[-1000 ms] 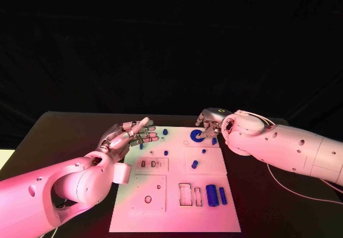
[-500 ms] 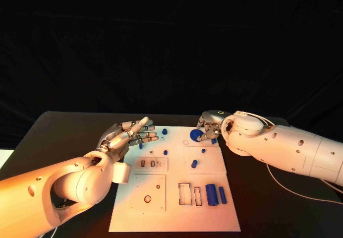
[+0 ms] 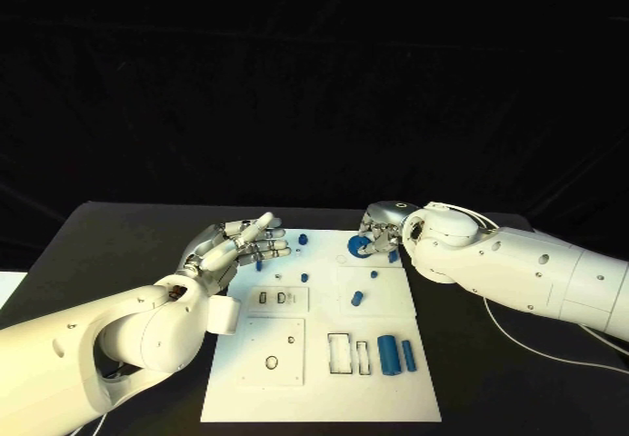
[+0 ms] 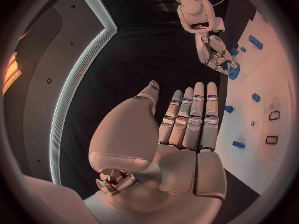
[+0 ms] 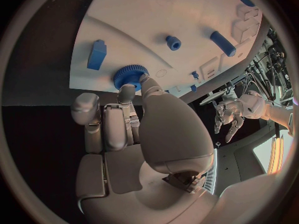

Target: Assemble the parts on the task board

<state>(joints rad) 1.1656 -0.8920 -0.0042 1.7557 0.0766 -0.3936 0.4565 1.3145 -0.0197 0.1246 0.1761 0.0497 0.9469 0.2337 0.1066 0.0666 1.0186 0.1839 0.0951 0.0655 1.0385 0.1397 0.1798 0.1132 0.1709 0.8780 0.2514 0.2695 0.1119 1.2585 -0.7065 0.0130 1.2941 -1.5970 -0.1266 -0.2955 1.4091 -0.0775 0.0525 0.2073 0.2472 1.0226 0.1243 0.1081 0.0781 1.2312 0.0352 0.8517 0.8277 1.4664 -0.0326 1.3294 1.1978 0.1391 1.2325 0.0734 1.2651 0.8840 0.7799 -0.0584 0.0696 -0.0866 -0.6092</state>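
- Blue gear (image 3: 359, 248): the right hand (image 3: 382, 227) is covering its far edge in the head view; whether the fingers are gripping it or only touching it is not showing clearly.
- Task board (image 3: 321, 381): the left hand (image 3: 240, 247) is hiding the corner left of the gear.
- Task board in the left wrist view: the circle's rim is cutting it off.
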